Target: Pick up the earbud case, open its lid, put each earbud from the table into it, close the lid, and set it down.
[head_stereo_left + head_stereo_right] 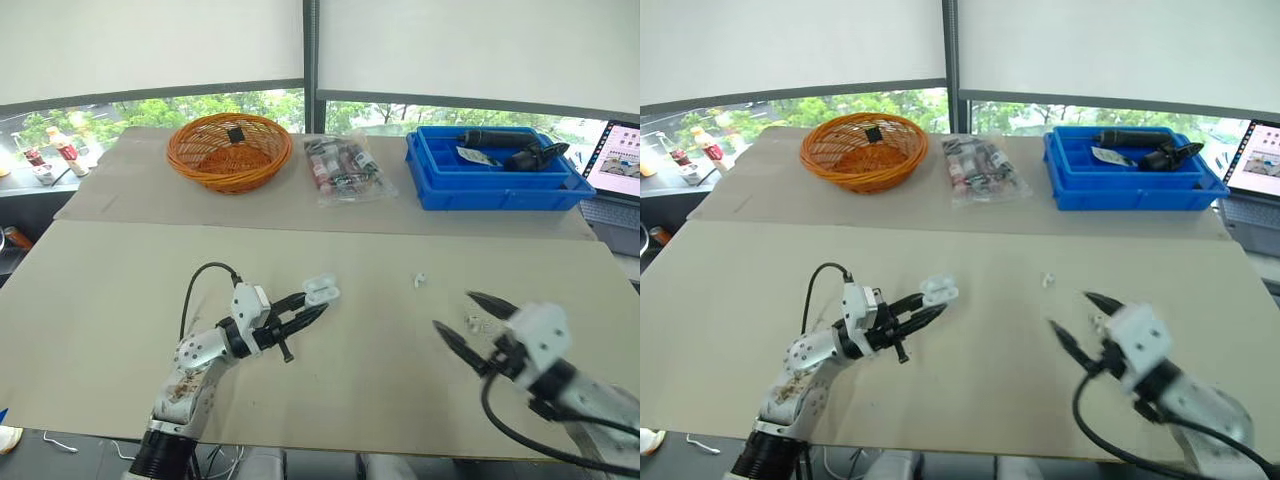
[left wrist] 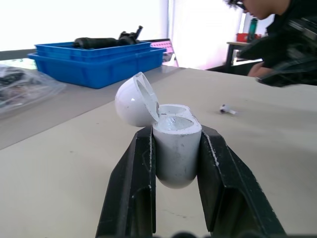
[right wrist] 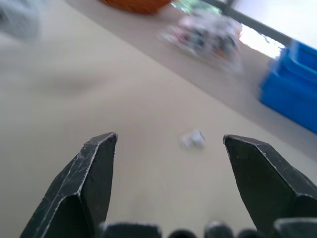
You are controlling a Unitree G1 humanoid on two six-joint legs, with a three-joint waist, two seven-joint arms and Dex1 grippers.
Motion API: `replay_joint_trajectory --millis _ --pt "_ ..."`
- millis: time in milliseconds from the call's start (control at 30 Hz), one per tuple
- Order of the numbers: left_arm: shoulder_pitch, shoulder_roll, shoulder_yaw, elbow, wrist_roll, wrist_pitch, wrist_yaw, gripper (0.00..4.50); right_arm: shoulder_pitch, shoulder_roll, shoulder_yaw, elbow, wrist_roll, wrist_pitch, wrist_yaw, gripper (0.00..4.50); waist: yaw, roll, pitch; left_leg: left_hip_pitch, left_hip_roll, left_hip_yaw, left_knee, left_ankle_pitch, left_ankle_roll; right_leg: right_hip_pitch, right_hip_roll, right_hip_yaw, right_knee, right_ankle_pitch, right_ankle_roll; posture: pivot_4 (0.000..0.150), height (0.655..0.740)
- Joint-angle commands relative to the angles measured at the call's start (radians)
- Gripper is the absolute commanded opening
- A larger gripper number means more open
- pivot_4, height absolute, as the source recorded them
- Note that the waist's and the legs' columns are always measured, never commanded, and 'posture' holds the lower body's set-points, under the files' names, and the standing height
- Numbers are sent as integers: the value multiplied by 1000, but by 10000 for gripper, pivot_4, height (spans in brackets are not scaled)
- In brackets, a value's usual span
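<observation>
Beige paper-covered tabletop point(image 1: 120, 300) underneath; black fingers of the left gripper point(image 1: 312, 305) pinch the glossy white plastic earbud case point(image 2: 176, 148), lid already swung open. Right gripper point(image 1: 455, 310) gapes wide, holding nothing. One small white earbud point(image 1: 420, 279) lies ahead of it, a second earbud point(image 1: 473, 322), hazier, seemingly beneath. One case, two earbuds: neither loaded, closing and set-down remain.

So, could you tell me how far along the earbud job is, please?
Done: the earbud case is held in the left tool, lid open. In hand: the open right tool is aimed at an earbud lying on the table. Left: put the earbuds in, close the lid, set the case down.
</observation>
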State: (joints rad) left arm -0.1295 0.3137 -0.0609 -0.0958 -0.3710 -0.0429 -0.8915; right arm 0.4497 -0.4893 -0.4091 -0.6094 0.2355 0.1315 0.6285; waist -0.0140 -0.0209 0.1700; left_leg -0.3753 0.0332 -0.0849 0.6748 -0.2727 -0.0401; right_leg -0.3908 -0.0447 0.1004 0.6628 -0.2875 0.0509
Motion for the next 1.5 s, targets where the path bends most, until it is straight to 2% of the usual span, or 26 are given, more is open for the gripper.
replay_joint_trajectory --millis 33,167,367,433,467,667,833,1033,1267,1500 --pt "14 -5 19 -28 8 -29 39 6148 113 39 -116 52 3 -157 16 37874 -6 1 0 3 0 1 -1 0 0 2 0 1 0 0 0 1500 7282" --pt "32 -4 33 -26 11 -31 64 6148 209 72 -169 144 27 -211 24 37874 -9 1 -1 7 0 1 -5 0 0 4 1 2 0 -1 -1 1500 7282" --pt "43 -4 35 -28 14 -42 77 6148 236 79 -163 256 33 -240 34 37874 -11 3 -2 7 0 2 -6 0 0 4 1 2 0 -1 -1 1500 7282" --pt "44 -3 34 -26 17 -45 84 6148 221 79 -164 285 54 -230 32 43450 -10 4 -2 7 0 2 -6 0 0 4 1 2 -1 -1 -1 1500 7282" --pt "43 -3 33 -24 18 -46 86 6148 216 75 -161 291 58 -230 34 44716 -10 4 -2 7 0 2 -6 0 0 4 1 2 -1 -1 -1 1500 7282" --pt "42 6 38 -14 22 -51 91 6148 138 77 -105 214 56 -212 2 45000 -13 4 -3 7 0 2 -7 0 0 4 1 3 -1 -1 -1 1500 7282" --pt "27 10 37 1 24 -52 93 6148 -61 106 71 82 -6 -89 -118 45000 -23 5 -3 7 0 2 -7 0 0 4 1 3 0 -1 -1 1500 7282" --pt "20 5 21 4 33 -56 92 6148 -370 194 286 114 -194 195 -350 45000 -23 6 -3 6 0 1 -7 0 -1 2 1 2 0 -1 -1 1500 7282" --pt "19 2 10 -4 39 -52 93 6148 -615 318 370 283 -274 384 -522 45000 -21 6 -3 5 0 1 -8 0 -1 1 0 2 -1 -1 -1 1500 7282" --pt "19 4 0 -13 43 -47 94 6148 -719 375 360 453 -283 391 -608 45000 -28 6 -3 5 0 1 -9 0 -1 0 0 1 0 -1 -1 1500 7282"
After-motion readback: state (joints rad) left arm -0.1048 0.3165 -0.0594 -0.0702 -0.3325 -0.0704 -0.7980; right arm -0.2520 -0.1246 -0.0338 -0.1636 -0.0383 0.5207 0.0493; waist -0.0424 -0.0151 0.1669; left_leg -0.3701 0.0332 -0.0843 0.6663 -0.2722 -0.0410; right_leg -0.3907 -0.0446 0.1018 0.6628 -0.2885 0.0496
